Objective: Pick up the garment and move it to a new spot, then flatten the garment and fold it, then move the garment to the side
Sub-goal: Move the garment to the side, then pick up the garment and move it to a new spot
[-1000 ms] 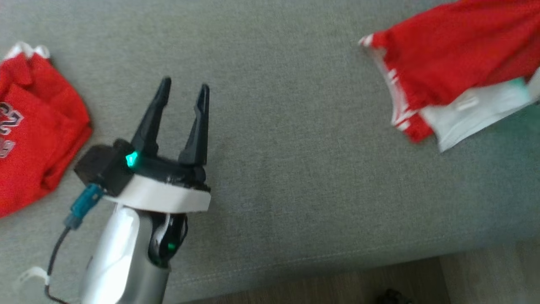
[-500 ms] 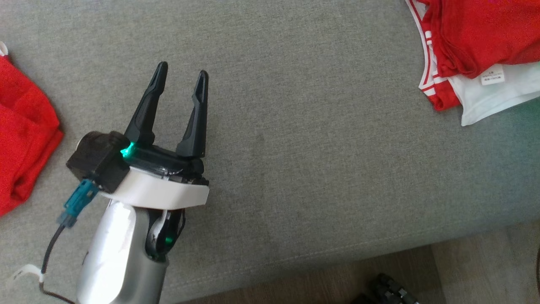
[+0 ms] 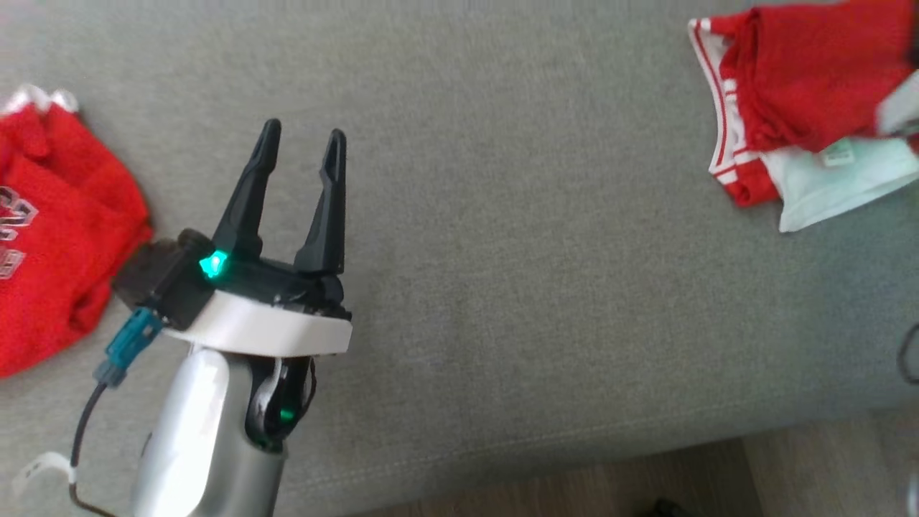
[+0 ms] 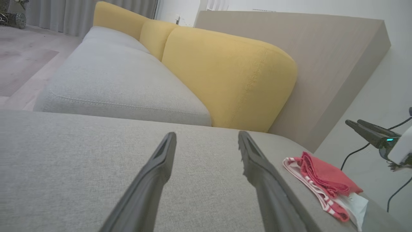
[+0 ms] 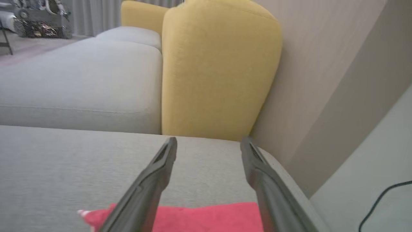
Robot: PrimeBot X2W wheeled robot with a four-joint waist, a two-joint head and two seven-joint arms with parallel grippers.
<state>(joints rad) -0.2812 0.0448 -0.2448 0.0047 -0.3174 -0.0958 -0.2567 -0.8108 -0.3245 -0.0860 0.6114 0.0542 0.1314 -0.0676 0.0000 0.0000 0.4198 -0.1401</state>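
Well, from the head, the left claw (image 3: 303,131) hangs wide open and empty over the grey cushion (image 3: 538,251), with the folded red garment (image 3: 811,79) far right. Left wrist: same spread, garment near the cushion's edge. Right wrist: the right claw (image 5: 209,140) gapes empty above the garment.

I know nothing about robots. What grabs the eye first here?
The black two-fingered left gripper, jaws open, poised over the grey sofa seat at lower left. Bright clothes flank it: a rumpled red garment at the far left, a red-and-white garment at upper right. Behind stands a yellow cushion.
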